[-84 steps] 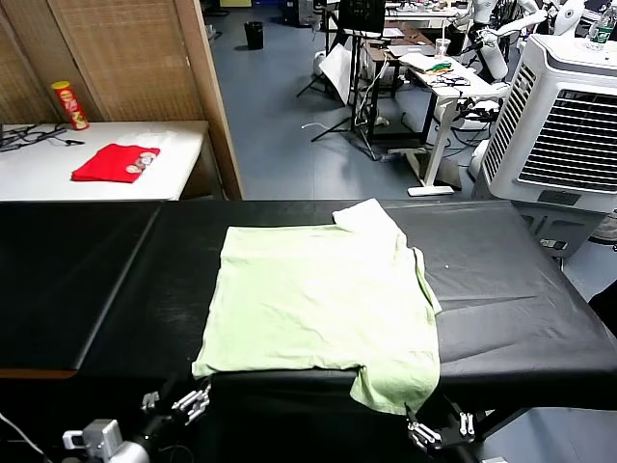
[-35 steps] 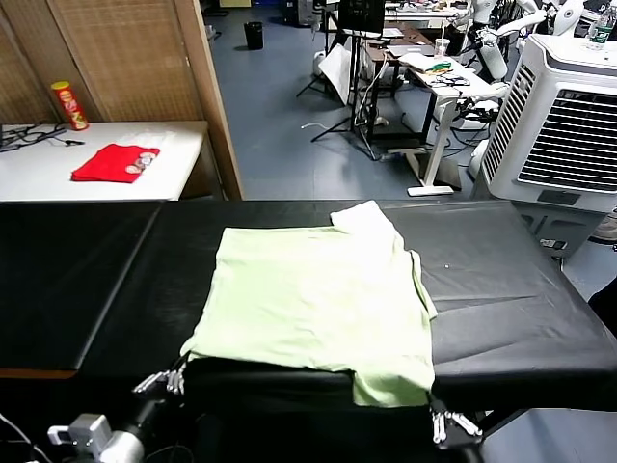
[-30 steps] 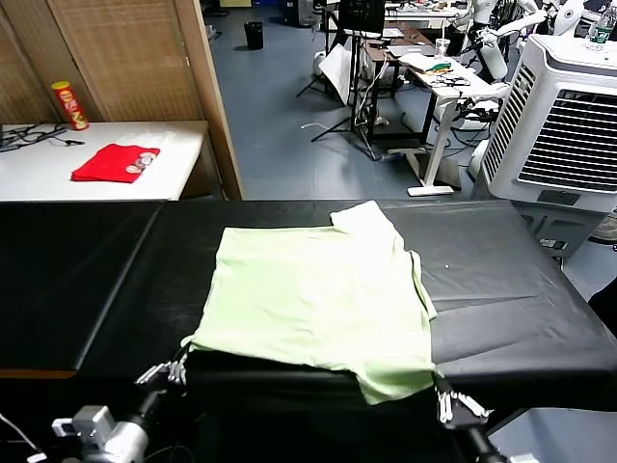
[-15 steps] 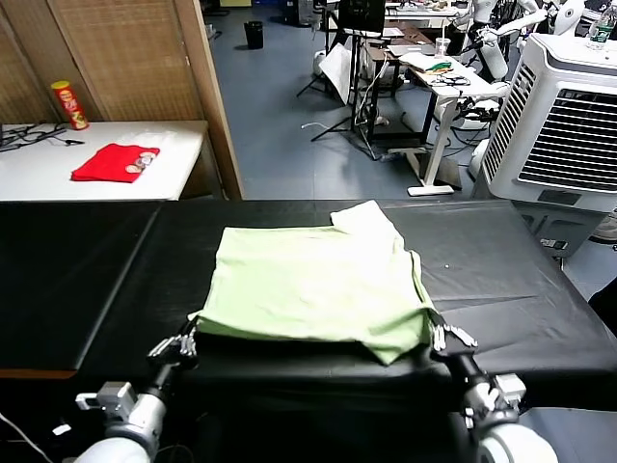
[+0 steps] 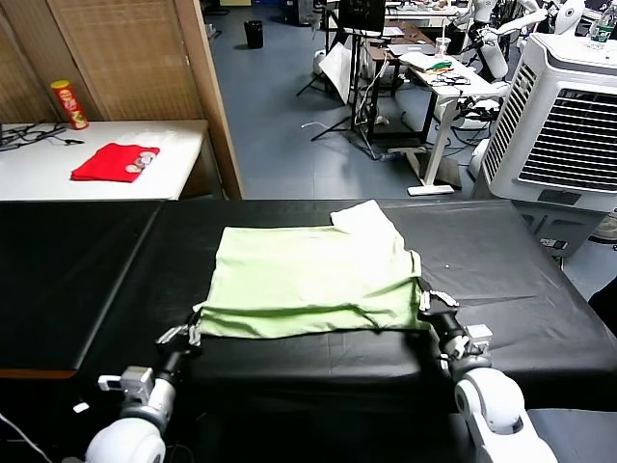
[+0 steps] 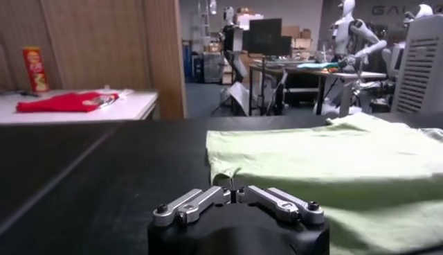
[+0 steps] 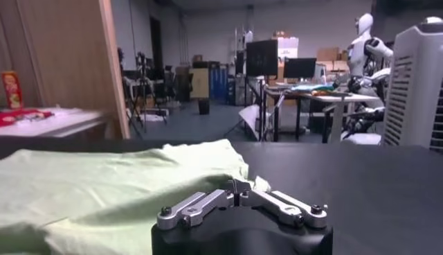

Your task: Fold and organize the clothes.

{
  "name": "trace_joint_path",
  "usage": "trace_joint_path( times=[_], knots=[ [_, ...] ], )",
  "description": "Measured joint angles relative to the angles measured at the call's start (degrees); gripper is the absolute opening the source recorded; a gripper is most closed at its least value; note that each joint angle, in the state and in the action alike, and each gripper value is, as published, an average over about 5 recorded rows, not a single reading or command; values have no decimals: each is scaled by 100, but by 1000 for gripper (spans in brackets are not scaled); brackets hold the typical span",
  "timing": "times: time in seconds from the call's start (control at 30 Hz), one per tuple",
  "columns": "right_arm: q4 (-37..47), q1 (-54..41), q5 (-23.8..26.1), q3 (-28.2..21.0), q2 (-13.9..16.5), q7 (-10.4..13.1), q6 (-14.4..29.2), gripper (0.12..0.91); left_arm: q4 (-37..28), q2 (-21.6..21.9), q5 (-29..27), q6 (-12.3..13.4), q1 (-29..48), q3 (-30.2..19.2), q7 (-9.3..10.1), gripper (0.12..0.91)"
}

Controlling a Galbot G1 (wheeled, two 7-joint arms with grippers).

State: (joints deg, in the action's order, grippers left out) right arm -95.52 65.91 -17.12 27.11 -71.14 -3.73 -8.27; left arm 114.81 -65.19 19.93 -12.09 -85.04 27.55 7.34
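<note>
Both grippers pinch the pale green T-shirt (image 5: 313,280) at its near hem corners — left gripper (image 5: 193,333), right gripper (image 5: 425,300) — fingers pressed together, carrying that edge over the shirt spread beyond them to fold it.

T-shirt (image 5: 308,280): soft matt cotton cloth, lightly creased
table (image 5: 87,280): smooth black covering, faint sheen
left gripper (image 5: 179,334): bare metal fingers
</note>
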Motion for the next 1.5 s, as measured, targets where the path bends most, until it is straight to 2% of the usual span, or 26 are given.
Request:
trace_joint_path(
  times=[0.17, 0.23, 0.37, 0.43, 0.53, 0.63, 0.73, 0.8, 0.9, 1.03, 1.37, 1.43, 1.5],
  knots=[
    [47, -58, -42, -15, 30, -53, -160, 139, -174, 91, 2, -37, 217, -137, 23, 127],
    [-25, -3, -61, 9, 67, -82, -228, 203, -220, 107, 11, -75, 287, -163, 40, 127],
    [-366, 249, -100, 105, 164, -99, -359, 413, -247, 105, 22, -172, 384, -188, 79, 144],
    [-616, 446, -92, 181, 217, -96, -401, 529, -245, 93, 25, -195, 395, -188, 101, 206],
    [-979, 790, -54, 318, 270, -102, -376, 689, -227, 80, 22, -214, 369, -169, 115, 366],
    [-1258, 1179, -21, 469, 283, -130, -298, 779, -204, 71, 7, -229, 305, -147, 109, 533],
    [-1427, 1550, 3, 586, 261, -144, -240, 796, -175, 47, 2, -250, 214, -141, 92, 692],
    [-1473, 1748, 25, 626, 233, -137, -231, 798, -133, 29, 40, -269, 141, -136, 75, 761],
    [-1482, 1945, 69, 645, 183, -123, -220, 798, -50, 12, 184, -325, 31, -122, 47, 793],
    [-1456, 2070, 149, 631, 109, -122, -188, 752, -3, -7, 404, -396, -90, -68, 9, 798],
    [-1482, 2192, 265, 621, 49, -129, -140, 548, -63, -4, 566, -393, -193, 32, -121, 795],
    [-1497, 2199, 270, 624, 47, -128, -139, 518, -68, -4, 571, -384, -194, 32, -147, 760],
    [-1509, 2195, 272, 626, 44, -127, -139, 474, -71, -4, 575, -379, -189, 28, -167, 680]
  ],
)
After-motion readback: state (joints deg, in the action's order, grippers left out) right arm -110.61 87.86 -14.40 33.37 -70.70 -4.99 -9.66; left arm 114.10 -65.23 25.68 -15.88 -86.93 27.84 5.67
